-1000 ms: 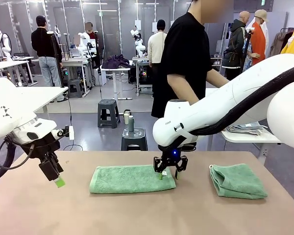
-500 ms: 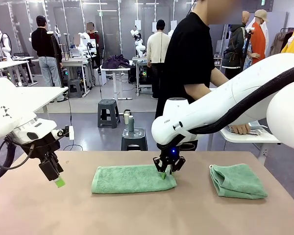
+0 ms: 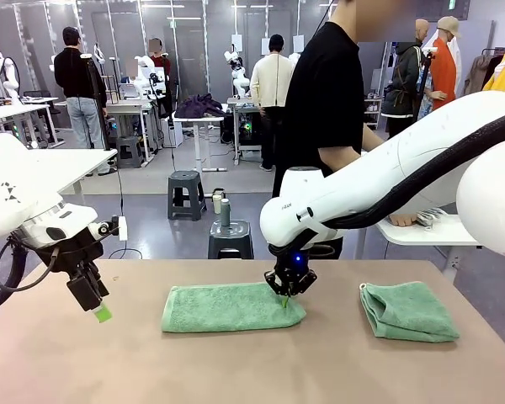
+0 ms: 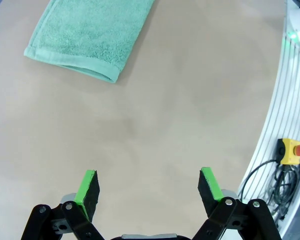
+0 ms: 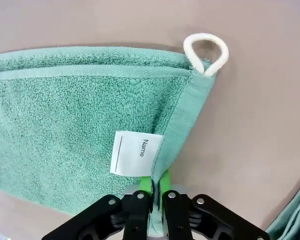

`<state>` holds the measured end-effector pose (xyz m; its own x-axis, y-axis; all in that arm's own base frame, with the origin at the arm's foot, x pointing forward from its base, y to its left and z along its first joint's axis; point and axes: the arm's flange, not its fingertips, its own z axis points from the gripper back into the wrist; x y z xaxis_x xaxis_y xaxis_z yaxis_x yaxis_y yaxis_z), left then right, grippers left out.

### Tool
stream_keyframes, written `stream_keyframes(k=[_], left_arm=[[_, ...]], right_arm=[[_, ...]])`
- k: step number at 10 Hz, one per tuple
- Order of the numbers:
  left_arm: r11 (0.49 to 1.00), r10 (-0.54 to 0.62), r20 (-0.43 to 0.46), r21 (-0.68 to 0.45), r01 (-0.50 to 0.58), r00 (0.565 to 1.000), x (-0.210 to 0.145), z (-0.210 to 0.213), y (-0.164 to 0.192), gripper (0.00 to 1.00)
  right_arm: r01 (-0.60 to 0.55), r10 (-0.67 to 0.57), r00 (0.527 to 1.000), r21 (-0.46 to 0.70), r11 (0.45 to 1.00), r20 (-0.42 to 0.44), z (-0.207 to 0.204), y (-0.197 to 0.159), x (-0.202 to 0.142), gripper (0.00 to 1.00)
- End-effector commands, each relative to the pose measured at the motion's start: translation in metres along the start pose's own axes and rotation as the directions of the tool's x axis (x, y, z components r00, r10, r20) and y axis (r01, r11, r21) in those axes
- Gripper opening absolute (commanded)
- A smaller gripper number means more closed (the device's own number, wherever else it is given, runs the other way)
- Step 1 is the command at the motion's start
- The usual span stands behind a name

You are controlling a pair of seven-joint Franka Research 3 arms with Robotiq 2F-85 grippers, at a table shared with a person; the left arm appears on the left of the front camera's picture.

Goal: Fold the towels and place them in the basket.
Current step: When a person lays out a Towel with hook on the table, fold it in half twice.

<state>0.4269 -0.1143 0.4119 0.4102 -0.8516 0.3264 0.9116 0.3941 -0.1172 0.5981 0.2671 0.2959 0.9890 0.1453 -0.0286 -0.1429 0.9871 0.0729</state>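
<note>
Status: task maybe half done at best. One towel sits folded into a compact stack on the desk at robot's right, second towel lies mid-desk as a long strip, folded lengthwise once by the look of it, so needs at least another fold. Basket: can't see it, and both towels are on the desk, so placing isn't done for either. Right tool is down at the strip's right end, pads pinched tight on the hem; right wrist cam shows the green fingertips clamped on the towel edge just below the white "Name" label, white hanging loop at the far corner lying on the desk. Right arm reaches in from robot's right across the desk, wrist pointing roughly straight down, tool low at cloth level. Likely next: lift that end and drag it toward the right, pulling the whole strip along, my guess only. Left tool is idle, jaws spread wide w/ nothing in them, hovering above bare desk at robot's left, tilted down and inward; left wrist cam has the strip's near corner well apart from its fingers. Person stands behind the desk, hand on a side table, not involved
</note>
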Motion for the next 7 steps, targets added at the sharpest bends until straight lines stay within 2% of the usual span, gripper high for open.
stream_keyframes(k=[1, 2, 4, 7], left_arm=[[1.0, -0.002, -0.011, 0.0, 0.002, 1.0, 0.002, 0.001, 0.004, 1.0], [1.0, -0.002, -0.011, 0.0, 0.002, 1.0, 0.002, 0.001, 0.004, 1.0], [1.0, -0.002, -0.011, 0.0, 0.002, 1.0, 0.002, 0.001, 0.004, 1.0], [1.0, -0.002, -0.011, 0.0, 0.002, 1.0, 0.002, 0.001, 0.004, 1.0]], right_arm=[[0.001, -0.001, 1.0, -0.018, 1.0, -0.015, 0.0, -0.006, 0.001, 0.0], [-0.001, 0.001, 1.0, -0.015, 1.0, -0.015, 0.005, -0.013, 0.0, 0.0], [-0.039, 0.043, 0.998, -0.078, 0.996, 0.048, 0.031, -0.031, -0.009, 0.0], [-0.083, 0.092, 0.991, -0.094, 0.992, 0.093, 0.074, -0.05, -0.021, 0.0]])
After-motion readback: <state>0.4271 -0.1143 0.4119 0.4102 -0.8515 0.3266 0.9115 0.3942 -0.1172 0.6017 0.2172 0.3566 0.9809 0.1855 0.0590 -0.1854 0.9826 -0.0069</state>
